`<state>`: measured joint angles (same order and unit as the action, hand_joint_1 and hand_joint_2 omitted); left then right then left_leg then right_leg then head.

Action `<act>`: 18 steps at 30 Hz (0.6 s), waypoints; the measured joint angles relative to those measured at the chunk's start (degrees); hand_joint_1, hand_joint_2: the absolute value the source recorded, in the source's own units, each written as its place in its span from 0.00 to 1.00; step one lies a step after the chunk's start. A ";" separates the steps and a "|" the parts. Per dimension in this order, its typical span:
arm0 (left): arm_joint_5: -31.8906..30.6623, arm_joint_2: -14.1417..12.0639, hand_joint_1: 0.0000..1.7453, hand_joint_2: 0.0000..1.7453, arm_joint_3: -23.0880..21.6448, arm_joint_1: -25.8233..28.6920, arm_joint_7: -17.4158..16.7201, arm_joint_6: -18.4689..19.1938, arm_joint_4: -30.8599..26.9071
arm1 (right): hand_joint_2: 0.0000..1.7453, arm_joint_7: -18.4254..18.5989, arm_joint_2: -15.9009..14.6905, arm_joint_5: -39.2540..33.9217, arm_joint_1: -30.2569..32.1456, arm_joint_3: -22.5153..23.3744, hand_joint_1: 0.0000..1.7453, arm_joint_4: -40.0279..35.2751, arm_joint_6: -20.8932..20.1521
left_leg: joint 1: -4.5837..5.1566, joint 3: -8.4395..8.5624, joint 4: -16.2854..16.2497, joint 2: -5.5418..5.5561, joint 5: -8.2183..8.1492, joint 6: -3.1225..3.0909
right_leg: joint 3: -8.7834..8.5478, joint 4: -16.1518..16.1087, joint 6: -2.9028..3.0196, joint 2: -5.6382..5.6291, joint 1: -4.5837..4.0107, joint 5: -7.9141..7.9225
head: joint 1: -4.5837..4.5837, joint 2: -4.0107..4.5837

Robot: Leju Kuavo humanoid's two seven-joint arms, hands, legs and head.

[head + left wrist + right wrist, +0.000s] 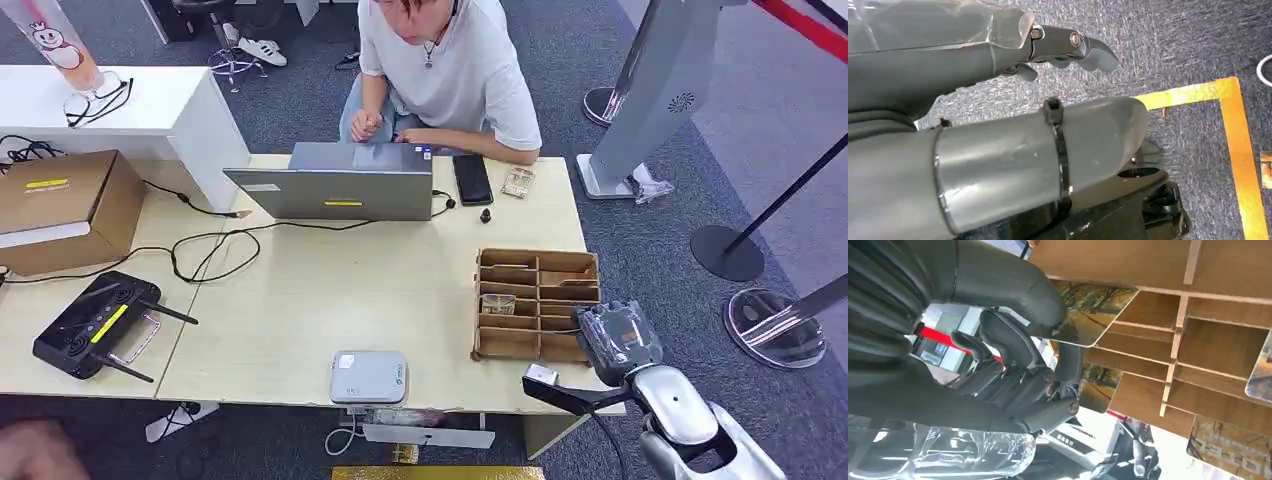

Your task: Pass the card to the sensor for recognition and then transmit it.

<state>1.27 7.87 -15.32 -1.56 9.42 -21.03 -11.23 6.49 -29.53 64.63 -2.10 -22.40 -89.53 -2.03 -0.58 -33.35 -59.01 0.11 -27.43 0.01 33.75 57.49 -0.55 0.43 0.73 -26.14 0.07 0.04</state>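
DESK (300,300): pale wood, carrying all items below. A person sits at its far edge behind a grey laptop (340,182).

CARDBOARD BOX (60,205): closed, far left of the desk; contents cannot be told.

WOODEN ORGANISER (537,303): open-topped tray of slotted compartments at the desk's right end. In the head view, 1 card (497,303) stands in a left-hand slot near the middle; the right wrist view shows further cards in other slots, 1 printed with a tree scene (1100,381).

SENSOR (369,377): small grey reader box at the near edge of the desk, well apart from the organiser, with a cable hanging below it.

RIGHT ROBOT HAND (1048,340): at the organiser's near right corner. Thumb and a dark finger pinch the card (1093,315) by 1 corner; most of the card projects free in front of the wooden dividers. The remaining fingers are curled loosely.

LEFT ROBOT HAND (1068,47): hanging over grey carpet and a yellow floor line, holding nothing, fingers slightly bent and apart.

STEP IN HAND, as judged: drawing the card out of the organiser. To do it well, lift straight along the slot until the edge is past the dividers, keep the corner pinch firm, since so small a hold may let the card pivot, then carry it flat toward the sensor.
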 joint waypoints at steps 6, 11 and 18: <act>0.00 0.00 0.00 0.00 0.00 0.00 0.00 0.00 0.00 | 1.00 -0.07 0.35 0.13 0.00 0.00 1.00 0.00 0.41 | 0.00 0.00 0.00 0.00 0.00 0.00 | 0.00 0.00 0.00 0.00 0.00 0.00 | 0.00 0.00; -0.02 0.00 0.00 0.00 -0.02 0.00 0.02 0.00 0.00 | 1.00 -0.11 0.59 0.81 0.07 0.00 1.00 0.00 0.85 | 0.00 0.00 0.00 0.00 0.00 0.00 | 0.00 0.00 0.00 0.00 0.00 0.00 | 0.00 0.00; -0.02 0.00 0.00 0.00 -0.11 -0.01 0.02 0.00 0.00 | 1.00 -0.09 0.79 0.87 0.20 0.02 1.00 -0.11 1.00 | 0.00 0.00 0.00 0.00 0.00 0.00 | 0.01 0.00 0.00 0.00 0.00 0.00 | 0.00 0.00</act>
<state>1.25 7.87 -15.43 -1.56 9.44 -21.03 -11.23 6.40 -28.74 65.50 -1.89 -22.38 -89.63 -1.03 -0.58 -33.35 -59.01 0.10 -27.43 0.01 33.76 57.49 -0.55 0.43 0.73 -26.15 0.07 0.04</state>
